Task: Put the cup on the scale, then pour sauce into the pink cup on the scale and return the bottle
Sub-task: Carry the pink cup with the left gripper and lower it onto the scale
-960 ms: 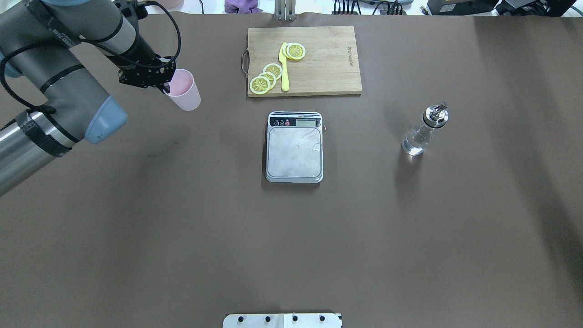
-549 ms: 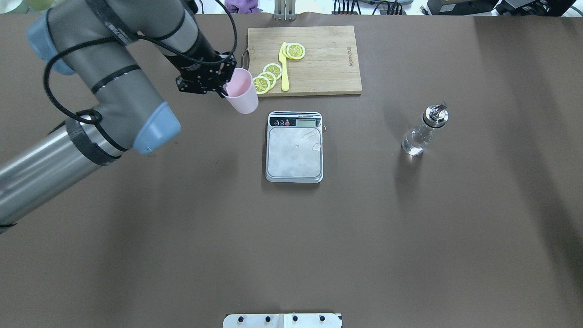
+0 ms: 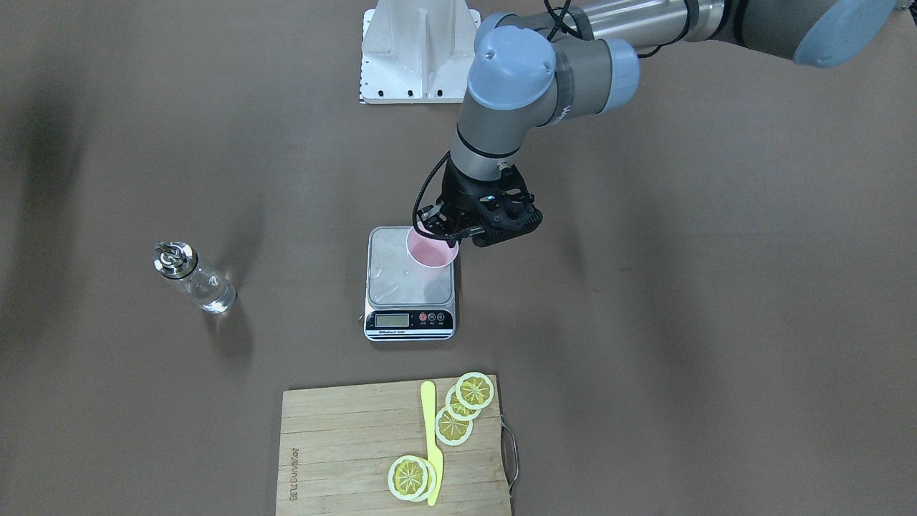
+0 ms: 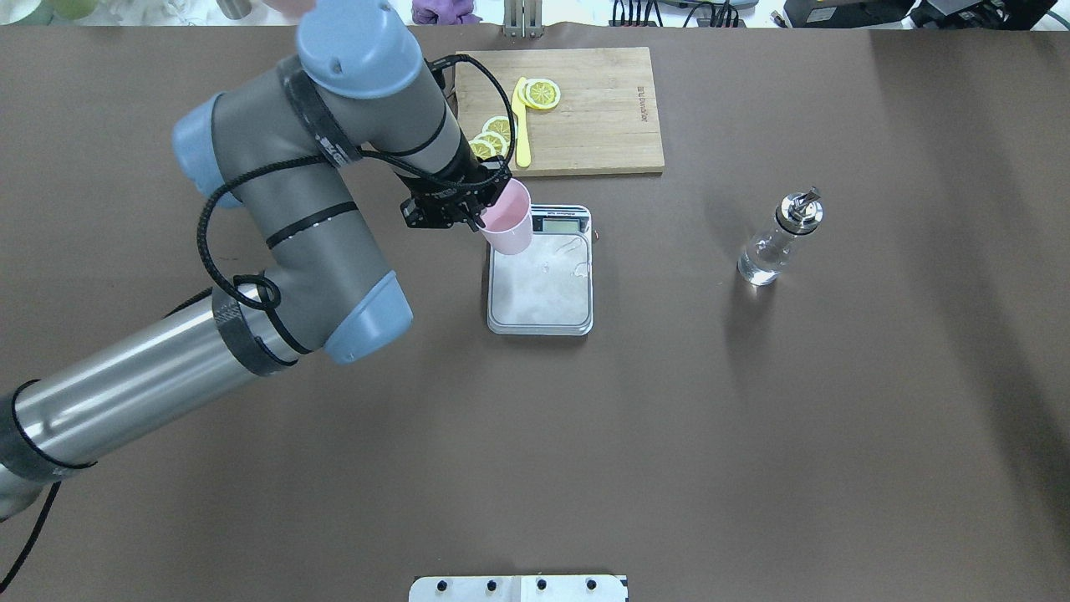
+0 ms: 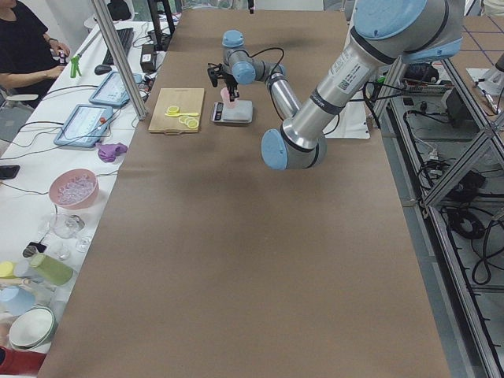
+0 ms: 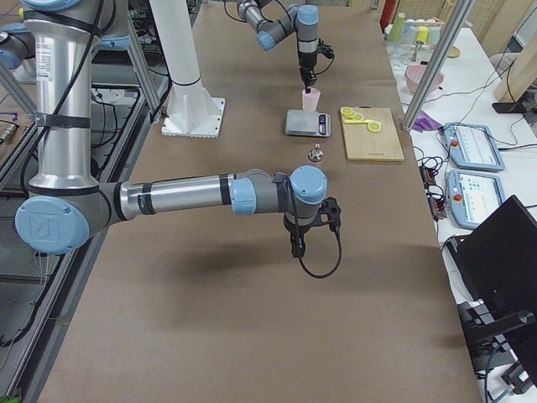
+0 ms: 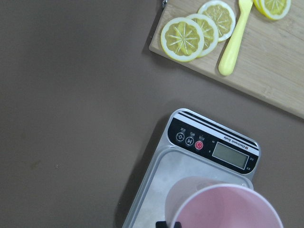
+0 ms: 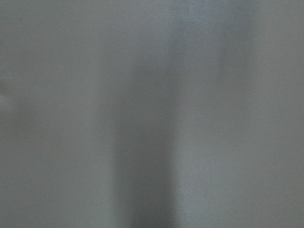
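My left gripper (image 4: 483, 219) is shut on the rim of the pale pink cup (image 4: 508, 219), which it holds upright a little above the scale (image 4: 543, 293), over the platform's left part near the display. In the front-facing view the cup (image 3: 432, 251) hangs over the steel platform (image 3: 394, 276). The left wrist view looks down into the cup (image 7: 223, 209) with the scale's display (image 7: 230, 154) beyond it. The glass bottle (image 4: 777, 242) of clear sauce stands upright to the right, untouched. My right gripper (image 6: 296, 245) hovers over bare table in the exterior right view only; I cannot tell whether it is open or shut.
A wooden cutting board (image 4: 602, 117) with lemon slices (image 4: 543, 94) and a yellow knife (image 4: 522, 125) lies just behind the scale. A white mount plate (image 4: 518, 588) sits at the near edge. A side table with bowls and tablets (image 5: 79, 126) runs along the far side.
My left arm has carried the pink cup rightwards and nearer, from the table's far left past the board's corner to over the scale. The bottle and the scale have not moved.
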### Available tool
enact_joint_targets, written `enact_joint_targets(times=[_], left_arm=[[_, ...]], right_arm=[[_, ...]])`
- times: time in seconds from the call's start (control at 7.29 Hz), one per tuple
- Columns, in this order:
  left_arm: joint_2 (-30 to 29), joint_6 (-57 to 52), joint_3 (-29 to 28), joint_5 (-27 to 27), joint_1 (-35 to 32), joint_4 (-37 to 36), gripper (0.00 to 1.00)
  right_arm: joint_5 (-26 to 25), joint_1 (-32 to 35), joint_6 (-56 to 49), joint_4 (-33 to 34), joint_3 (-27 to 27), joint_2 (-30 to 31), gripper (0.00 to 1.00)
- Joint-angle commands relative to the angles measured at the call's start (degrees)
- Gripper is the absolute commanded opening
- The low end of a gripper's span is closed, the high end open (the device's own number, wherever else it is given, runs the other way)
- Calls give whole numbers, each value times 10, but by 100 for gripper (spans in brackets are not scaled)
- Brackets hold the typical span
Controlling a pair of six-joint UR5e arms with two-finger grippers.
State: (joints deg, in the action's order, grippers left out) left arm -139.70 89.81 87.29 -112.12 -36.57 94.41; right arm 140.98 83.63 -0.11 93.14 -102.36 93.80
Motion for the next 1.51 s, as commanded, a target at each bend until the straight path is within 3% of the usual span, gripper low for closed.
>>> enact_joint_targets(times=[0.0,0.41,0.55,0.69,0.82,1.1,1.37], left_arm=[[-17,2,-26,20,14,0,0],[-17,0,-34,23,21,0,0],[-16,-2,-34,23,22,1,21],[-18,1,-32,23,24,0,83],[-16,-1,-23,23,23,0,98],[-2,-23,39,23,13,-32,98],[9,-130,127,22,-19,-183,98]], right_arm=[[1,0,0,0,-2,-2,100],[3,0,0,0,-2,-3,100],[4,0,0,0,-2,-3,100],[4,0,0,2,-2,-5,100],[11,0,1,7,-2,-11,100],[39,0,1,3,-4,-20,100],[36,-7,-1,-1,-47,-26,100]])
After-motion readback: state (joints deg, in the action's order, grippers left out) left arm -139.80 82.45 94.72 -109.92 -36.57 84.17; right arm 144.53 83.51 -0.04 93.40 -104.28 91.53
